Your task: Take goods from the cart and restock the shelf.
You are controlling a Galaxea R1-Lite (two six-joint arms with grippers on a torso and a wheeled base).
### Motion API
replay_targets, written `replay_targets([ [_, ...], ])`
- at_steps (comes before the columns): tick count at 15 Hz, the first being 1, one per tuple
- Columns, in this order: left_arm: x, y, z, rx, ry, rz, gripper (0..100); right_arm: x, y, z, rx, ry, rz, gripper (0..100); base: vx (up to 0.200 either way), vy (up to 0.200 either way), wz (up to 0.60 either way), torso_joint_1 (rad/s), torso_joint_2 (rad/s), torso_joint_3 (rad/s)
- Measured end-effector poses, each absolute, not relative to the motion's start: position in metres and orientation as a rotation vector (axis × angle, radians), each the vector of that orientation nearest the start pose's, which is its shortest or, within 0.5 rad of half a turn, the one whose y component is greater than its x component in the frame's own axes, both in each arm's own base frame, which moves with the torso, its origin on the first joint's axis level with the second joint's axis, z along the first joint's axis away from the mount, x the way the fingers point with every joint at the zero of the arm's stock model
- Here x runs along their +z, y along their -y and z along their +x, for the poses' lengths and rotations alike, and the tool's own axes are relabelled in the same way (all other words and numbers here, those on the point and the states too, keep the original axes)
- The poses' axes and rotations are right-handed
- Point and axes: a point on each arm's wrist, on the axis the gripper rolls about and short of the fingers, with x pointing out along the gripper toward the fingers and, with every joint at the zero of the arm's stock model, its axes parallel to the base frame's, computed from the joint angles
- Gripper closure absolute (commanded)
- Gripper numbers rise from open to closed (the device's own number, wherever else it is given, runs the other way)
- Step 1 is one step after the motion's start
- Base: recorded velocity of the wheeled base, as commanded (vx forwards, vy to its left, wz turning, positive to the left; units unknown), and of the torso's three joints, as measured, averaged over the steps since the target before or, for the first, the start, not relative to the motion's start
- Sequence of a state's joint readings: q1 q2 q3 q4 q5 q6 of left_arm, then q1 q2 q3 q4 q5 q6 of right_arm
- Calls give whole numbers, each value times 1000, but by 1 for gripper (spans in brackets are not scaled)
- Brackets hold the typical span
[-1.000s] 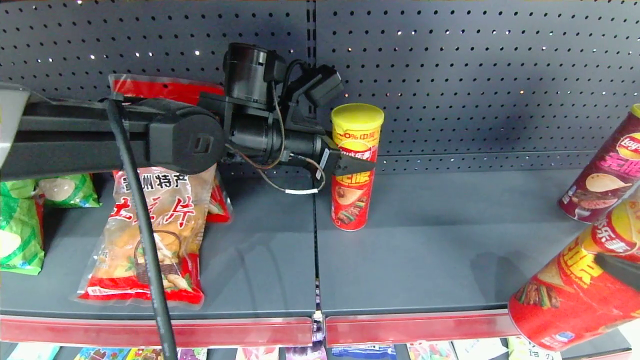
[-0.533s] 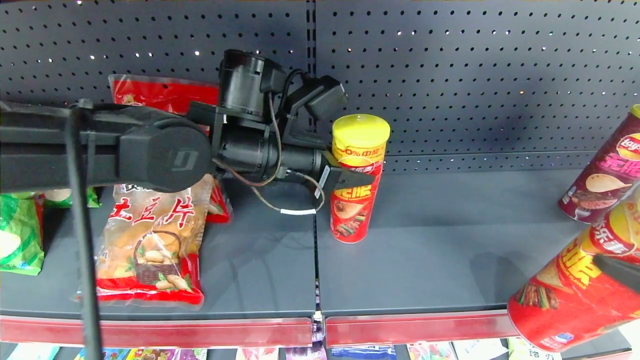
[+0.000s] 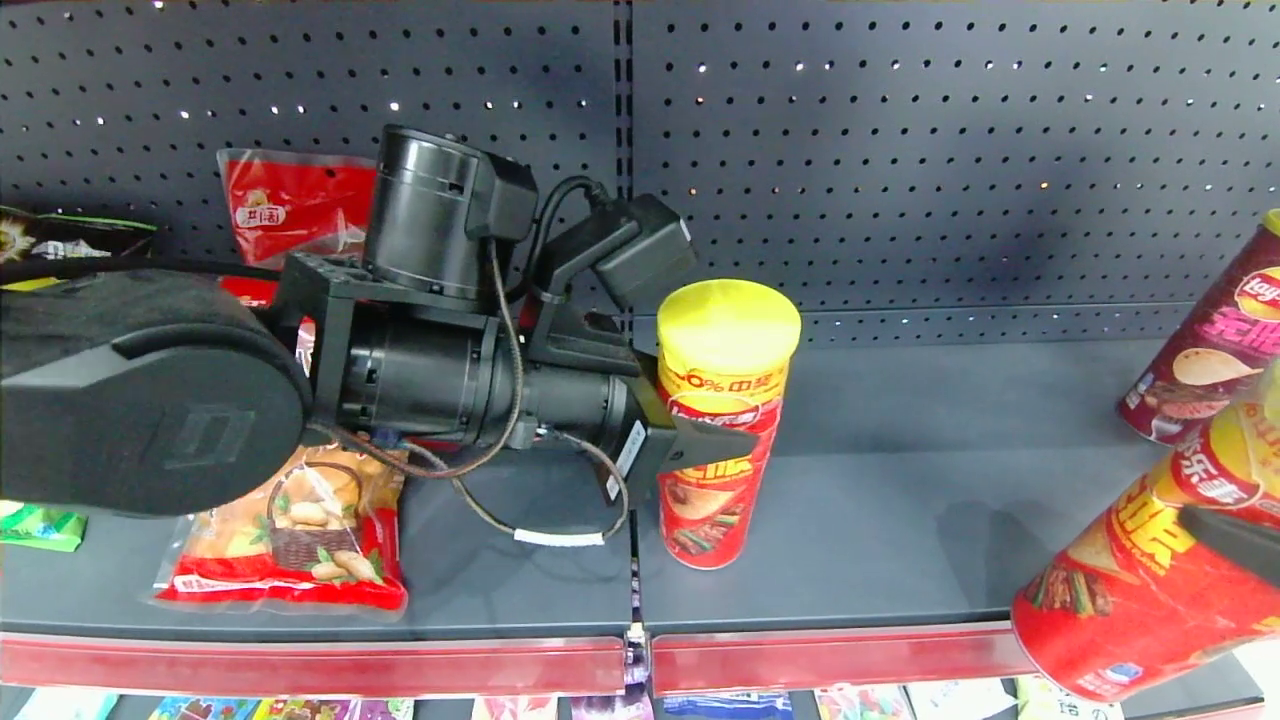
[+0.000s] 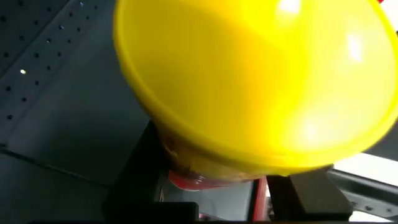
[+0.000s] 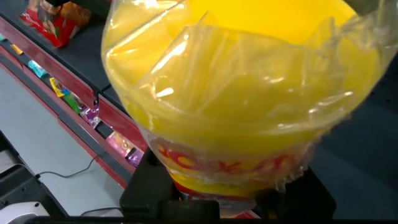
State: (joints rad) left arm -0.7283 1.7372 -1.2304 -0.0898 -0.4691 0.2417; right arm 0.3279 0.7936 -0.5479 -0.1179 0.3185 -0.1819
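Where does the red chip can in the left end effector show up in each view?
Head view: red chip can upright at centre, in the left end effector.
Left wrist view: its yellow lid, close up.
Right wrist view: a second chip can, held by the right end effector.
Shared landmark: perforated back panel, head and left wrist views.

So the red chip can (image 3: 712,515) with the yellow lid is upright dead centre, left claw (image 3: 715,440) clamped round its middle, base low over the grey shelf (image 3: 880,520). The second red can (image 3: 1130,590) sits tilted in the lower right corner.
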Motion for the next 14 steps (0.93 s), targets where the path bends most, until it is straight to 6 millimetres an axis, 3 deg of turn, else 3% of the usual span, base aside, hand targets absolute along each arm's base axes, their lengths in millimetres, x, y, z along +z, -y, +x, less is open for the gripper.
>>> replay_targets([
  [14, 235, 234, 219, -1252, -319, 257, 100, 231, -32, 72, 657, -76, -176, 100, 0, 0, 0, 0, 0, 0],
])
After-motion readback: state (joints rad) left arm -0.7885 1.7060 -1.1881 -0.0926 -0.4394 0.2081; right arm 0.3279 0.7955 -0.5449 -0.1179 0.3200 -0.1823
